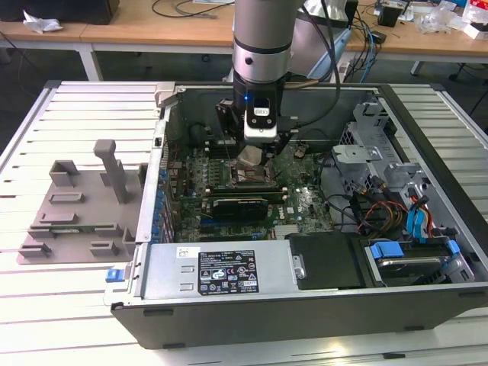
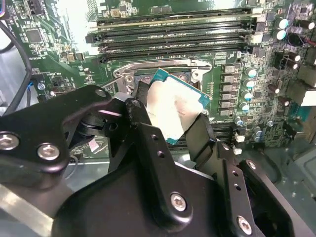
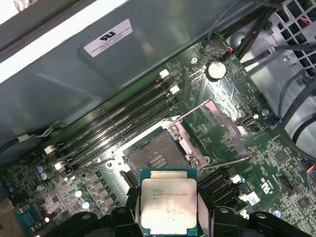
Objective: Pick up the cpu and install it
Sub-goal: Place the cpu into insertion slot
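The cpu [image 3: 169,202], a small square chip with a silvery top plate and a teal-edged rim, is clamped between the black fingers [image 2: 201,132] of my gripper [image 2: 172,117]. In the exterior view the gripper [image 1: 255,152] hangs inside the open computer case with the cpu [image 1: 251,158] just above the motherboard [image 1: 305,202]. The open socket [image 3: 157,158] lies bare on the board a short way beyond the chip, its metal frame [image 3: 213,132] swung open to one side. In the second wrist view the cpu [image 2: 174,109] is tilted in front of the socket [image 2: 163,73].
Long memory slots [image 3: 118,123] run beside the socket. A black card [image 1: 240,204] sits near it toward the front. The power supply box [image 1: 221,268] lines the case's near side, with drive cages and cables [image 1: 404,213] at the exterior view's right. A grey fixture [image 1: 80,202] lies outside.
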